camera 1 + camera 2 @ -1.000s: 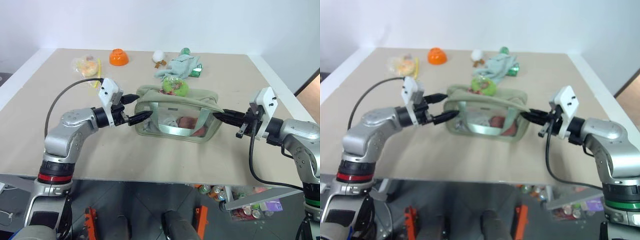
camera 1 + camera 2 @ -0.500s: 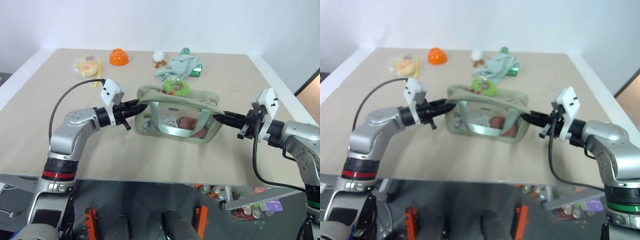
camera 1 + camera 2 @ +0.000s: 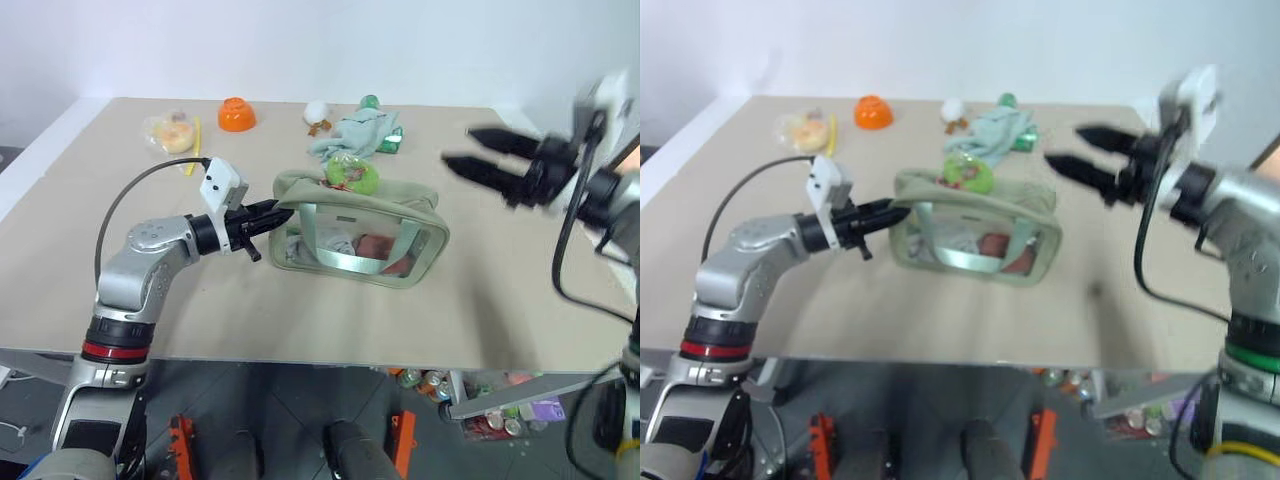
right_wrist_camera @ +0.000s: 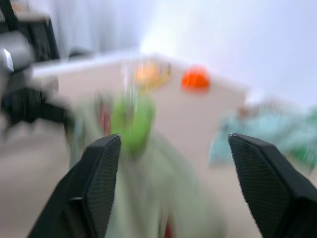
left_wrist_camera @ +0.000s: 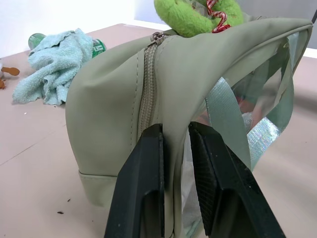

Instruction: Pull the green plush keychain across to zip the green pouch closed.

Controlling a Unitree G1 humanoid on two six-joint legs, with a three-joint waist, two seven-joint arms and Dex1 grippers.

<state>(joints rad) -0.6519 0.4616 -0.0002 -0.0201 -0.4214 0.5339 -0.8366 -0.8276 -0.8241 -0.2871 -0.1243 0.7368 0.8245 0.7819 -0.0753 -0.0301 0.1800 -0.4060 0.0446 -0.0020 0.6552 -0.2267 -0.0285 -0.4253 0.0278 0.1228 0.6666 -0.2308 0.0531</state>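
Note:
The green pouch [image 3: 360, 240] stands in the middle of the table, with clear side panels and its zipper [image 5: 147, 89] running along the top. The green plush keychain [image 3: 352, 174] rests on top of the pouch, near its middle. My left gripper [image 3: 272, 213] is shut on the fabric at the pouch's left end; in the left wrist view both fingers [image 5: 143, 188] pinch the wall just below the zipper. My right gripper [image 3: 458, 146] hangs open in the air, above and to the right of the pouch, holding nothing. In the right wrist view, the keychain [image 4: 131, 121] lies beyond it.
At the table's far side lie an orange bowl [image 3: 237, 114], a clear bag of snacks [image 3: 172, 131], a small white ball [image 3: 318, 112], a pale mint cloth [image 3: 355, 133] and a green bottle [image 3: 371, 102]. The table's right edge [image 3: 545, 150] runs beneath the right arm.
My left gripper closed on the pouch's left end. My right gripper let go of the pouch's right end, opened and rose well above the table.

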